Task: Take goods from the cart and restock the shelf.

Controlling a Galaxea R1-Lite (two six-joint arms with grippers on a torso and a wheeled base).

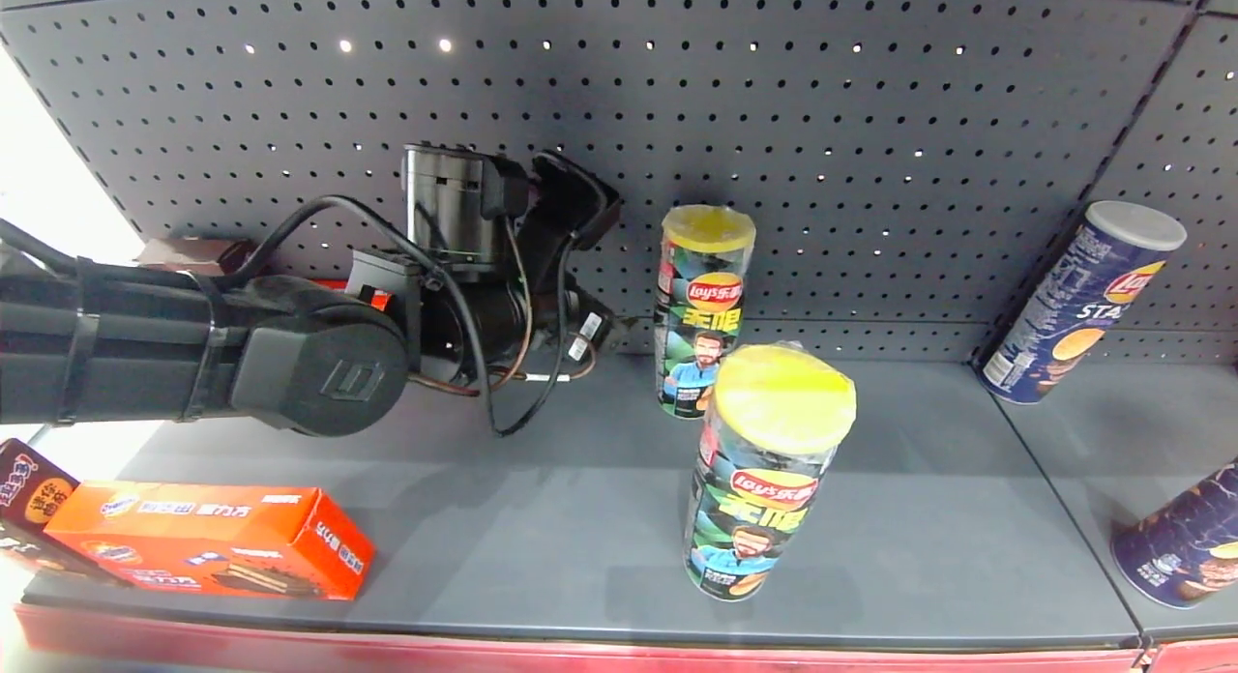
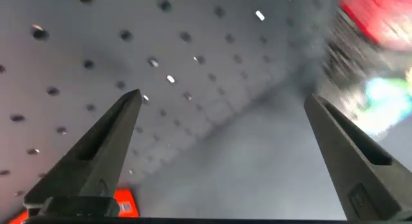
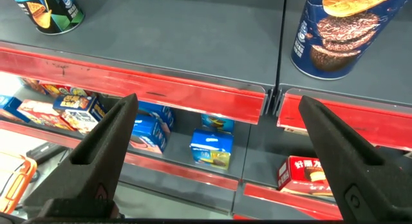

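On the shelf [image 1: 542, 518], your front chip can [image 1: 764, 470] looks light, slick.
Left gripper [image 2: 222, 98], right gripper [image 3: 217, 100] gape empty; pinch its middle.

The black, cable-wrapped left arm [image 1: 193, 349] stretches in from the left. The dark left gripper [image 2: 222, 98] and right gripper [image 3: 217, 100] hold fingers [image 2: 96, 153] spread wide, empty.

The right tool [image 3: 217, 100] is hanging with its fingers spread wide and nothing between them, facing the shelf [image 3: 193, 31] and its red front strip [image 3: 129, 82]. A dark blue can [image 3: 341, 31] and a green can [image 3: 48, 8] are standing near that edge, well apart. Blue boxes [image 3: 211, 147] are sitting on the lower shelf [image 3: 257, 163].
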